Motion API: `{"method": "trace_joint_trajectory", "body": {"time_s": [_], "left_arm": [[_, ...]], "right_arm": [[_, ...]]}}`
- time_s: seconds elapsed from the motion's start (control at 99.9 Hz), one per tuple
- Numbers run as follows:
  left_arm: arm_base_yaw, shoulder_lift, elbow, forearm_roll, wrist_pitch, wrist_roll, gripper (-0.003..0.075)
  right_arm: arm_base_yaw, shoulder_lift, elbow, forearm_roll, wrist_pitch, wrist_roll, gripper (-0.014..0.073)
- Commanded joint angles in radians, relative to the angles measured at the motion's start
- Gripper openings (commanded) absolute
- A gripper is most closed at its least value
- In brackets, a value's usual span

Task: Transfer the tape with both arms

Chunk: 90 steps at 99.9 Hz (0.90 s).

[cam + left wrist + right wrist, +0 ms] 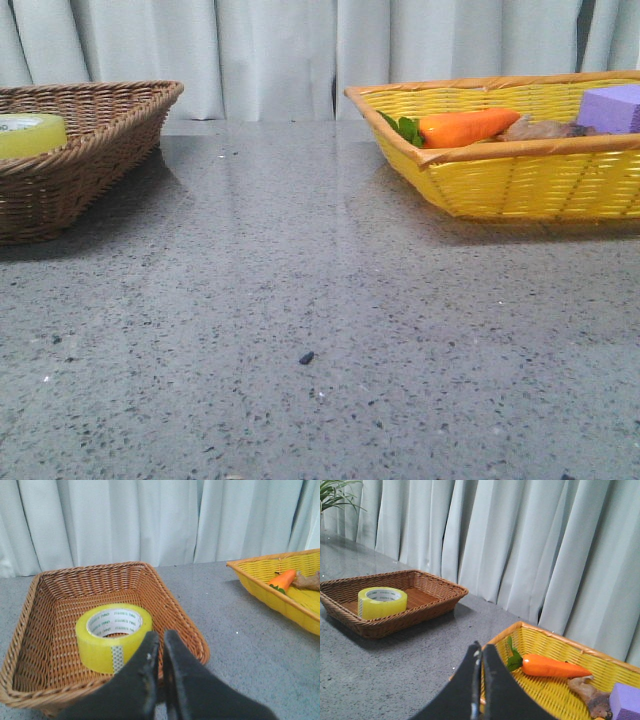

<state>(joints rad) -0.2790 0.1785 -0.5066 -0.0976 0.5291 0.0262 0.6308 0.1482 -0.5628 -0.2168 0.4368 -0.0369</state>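
Front view: tape (pixel 30 134) lies flat, core upward, inside the brown wicker basket (pixel 95 160) at the far left of the bench (pixel 300 330). Neither arm shows in this view.

Left end effector (pixel 159 642) hovers near the basket's near rim, fingers pressed together, holding nothing. Right end effector (pixel 479 652) hangs over the near edge of the yellow basket (pixel 545 680) on the right side of the bench, also pinched closed and empty.

Handling, as a judgement: you should find the roll light and stiff, with a rigid white core. Its outer film looks glossy, so it may slip under a rim pinch. Open the left fingers, put one inside the core and one on the outer wall; that wall grip also leaves the opposite side free for the right arm at handover. Basket walls are low but sloped, so lift clear before you travel.

Surface: grey speckled stone, polished, faintly reflective. Pale pleated curtains close off the far edge. Yellow basket holds a carrot (pixel 552 666), a purple block (pixel 625 700) and a brownish item you cannot identify.
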Motion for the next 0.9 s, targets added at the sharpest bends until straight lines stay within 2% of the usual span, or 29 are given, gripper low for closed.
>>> {"method": "trace_joint_trajectory", "body": {"time_s": [0.0,0.29,0.73,0.891], "left_arm": [[-0.001,-0.033,0.014,-0.013,-0.091,-0.002,-0.0021],[-0.001,-0.052,0.127,-0.018,-0.091,-0.002,-0.0021],[-0.001,-0.055,0.278,-0.011,-0.094,-0.002,-0.0021],[0.027,-0.123,0.333,-0.011,-0.161,-0.004,-0.0021]], "right_arm": [[-0.004,-0.016,0.018,-0.035,-0.135,0.003,-0.0074],[-0.004,-0.019,0.073,-0.035,-0.126,0.003,-0.0074],[-0.004,-0.019,0.073,-0.035,-0.110,0.003,-0.0074],[-0.004,-0.019,0.073,-0.035,-0.110,0.003,-0.0074]]}}
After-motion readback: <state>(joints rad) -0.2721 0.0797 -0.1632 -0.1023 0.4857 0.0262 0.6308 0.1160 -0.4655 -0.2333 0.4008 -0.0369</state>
